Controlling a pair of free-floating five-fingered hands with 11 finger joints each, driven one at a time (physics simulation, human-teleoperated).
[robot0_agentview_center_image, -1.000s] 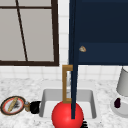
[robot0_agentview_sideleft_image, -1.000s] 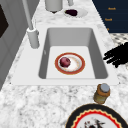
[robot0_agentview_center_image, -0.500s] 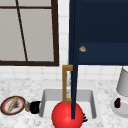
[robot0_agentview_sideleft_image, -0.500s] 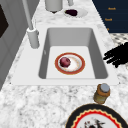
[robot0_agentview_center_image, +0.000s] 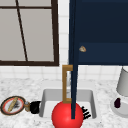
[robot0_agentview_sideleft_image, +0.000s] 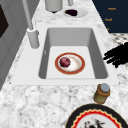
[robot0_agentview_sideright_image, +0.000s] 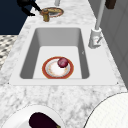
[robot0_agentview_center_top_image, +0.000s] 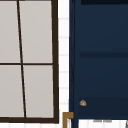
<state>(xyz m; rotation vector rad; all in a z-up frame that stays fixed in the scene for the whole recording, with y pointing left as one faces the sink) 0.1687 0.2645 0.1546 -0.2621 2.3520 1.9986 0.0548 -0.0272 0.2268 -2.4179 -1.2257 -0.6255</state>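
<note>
only our right hand has moved in the last second: our left hand (robot0_agentview_center_image: 35, 107) hangs released, fingers spread, just left of the grey steel sink (robot0_agentview_center_image: 47, 95) and beside the small amber jar with a grey lid (robot0_agentview_center_image: 26, 105), not gripping it. our right hand (robot0_agentview_center_image: 85, 112) hangs over the sink's front, and we cannot tell its grip.

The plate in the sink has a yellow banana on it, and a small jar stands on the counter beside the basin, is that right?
Not quite. The plate in the sink carries a round, dark red fruit, not a banana; the left side view shows it plainly. The small jar does stand on the counter beside the basin.
</note>
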